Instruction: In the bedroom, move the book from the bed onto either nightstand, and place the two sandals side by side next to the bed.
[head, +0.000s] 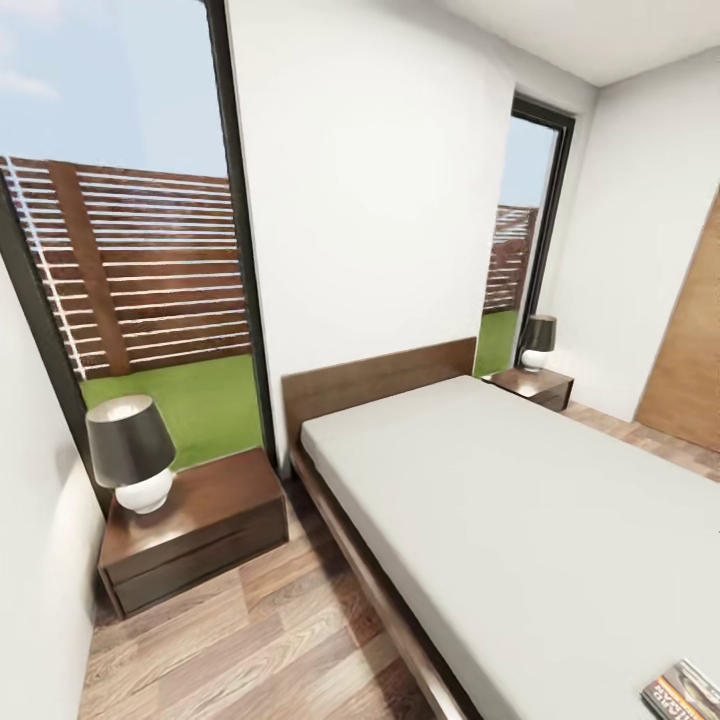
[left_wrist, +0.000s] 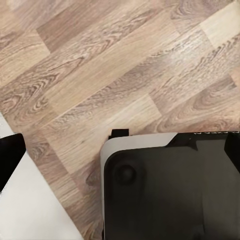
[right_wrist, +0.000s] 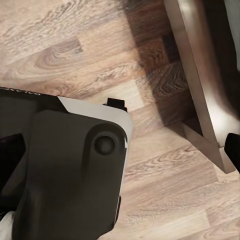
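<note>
Room: bedroom, white walls, wood-plank floor (head: 250, 640).
Bed (head: 520, 520): white mattress, dark wooden frame, headboard against the far wall.
Book (head: 690, 692): lies on the mattress at its near right corner, partly cut off by the picture edge.
Nightstands: one left of the bed (head: 195, 535), one far right of it (head: 535, 385); each carries a dark-shaded lamp (head: 132, 452).
Sandals: cannot tell where.
Tools: state cannot be told; wrist views show floor and robot base (left_wrist: 170, 190).

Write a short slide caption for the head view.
Bedroom: white bed between two nightstands, each with a lamp; book on the mattress.
</note>
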